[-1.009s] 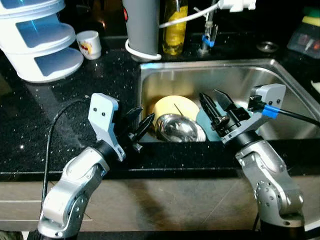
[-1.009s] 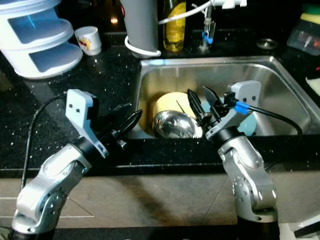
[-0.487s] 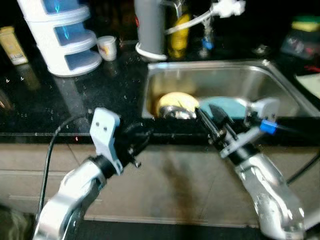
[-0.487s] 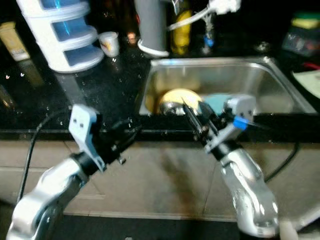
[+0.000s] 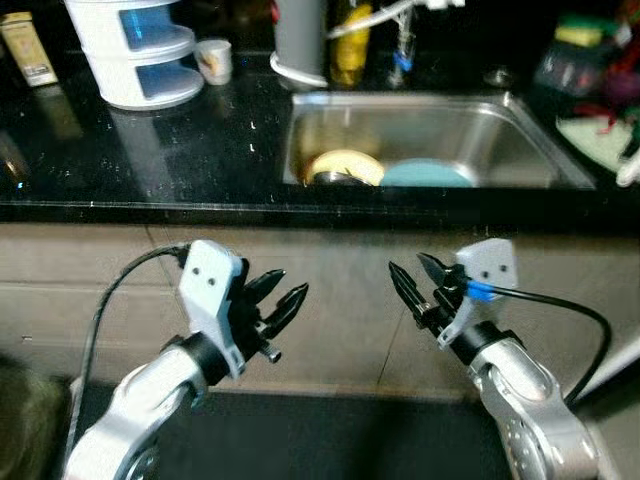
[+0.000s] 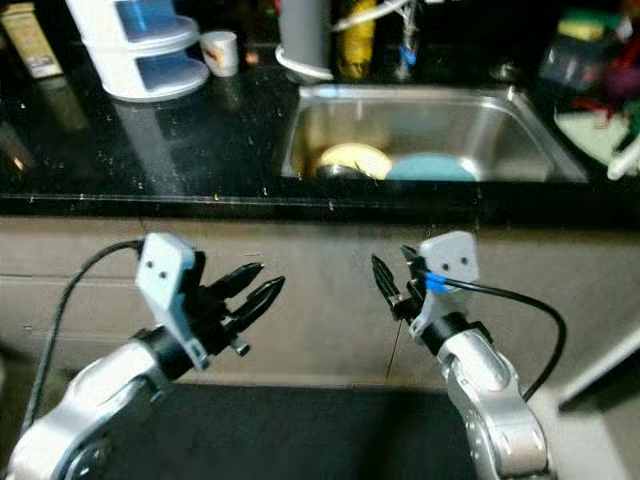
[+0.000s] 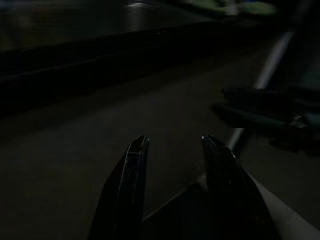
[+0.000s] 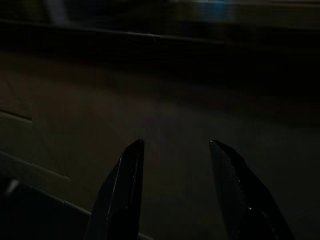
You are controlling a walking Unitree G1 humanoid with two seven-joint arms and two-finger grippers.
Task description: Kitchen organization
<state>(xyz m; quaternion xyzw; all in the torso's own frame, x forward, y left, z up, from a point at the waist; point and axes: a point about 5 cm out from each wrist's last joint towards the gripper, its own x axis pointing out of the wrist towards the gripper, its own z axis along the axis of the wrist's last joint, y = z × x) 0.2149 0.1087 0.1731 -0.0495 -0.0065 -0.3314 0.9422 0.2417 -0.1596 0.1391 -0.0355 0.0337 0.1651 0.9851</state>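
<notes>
While both arms hang below the front edge of the black countertop [image 5: 150,150], neither gripper touches anything. Left gripper [image 5: 283,296] sits in front of the beige cabinet face [image 5: 340,300], fingers parted a little, nothing between them. Right gripper [image 5: 412,282] is level with it, well apart to the right, fingers also spread and empty; a black cable [image 5: 560,310] with a blue tag loops off its wrist.

Stainless sink [image 5: 500,125] is set into the countertop toward the back right. In its near left corner: a yellow plate [image 5: 350,162], a metal bowl [image 5: 330,178] just at its front, and a teal plate [image 5: 425,174] beside them to the right. The countertop's front lip lies between the grippers and the sink.

Along the back edge: a white tiered container [image 5: 130,50] with blue drawers at the left, a small white cup [image 5: 213,60] just beside it, then a grey cylinder [image 5: 298,40] and a yellow bottle [image 5: 350,45] at the sink's back left corner. Clutter at the far right edge is too blurred to name.

Wrist views are dark: parted fingertips [image 7: 135,165] against the cabinet face.
</notes>
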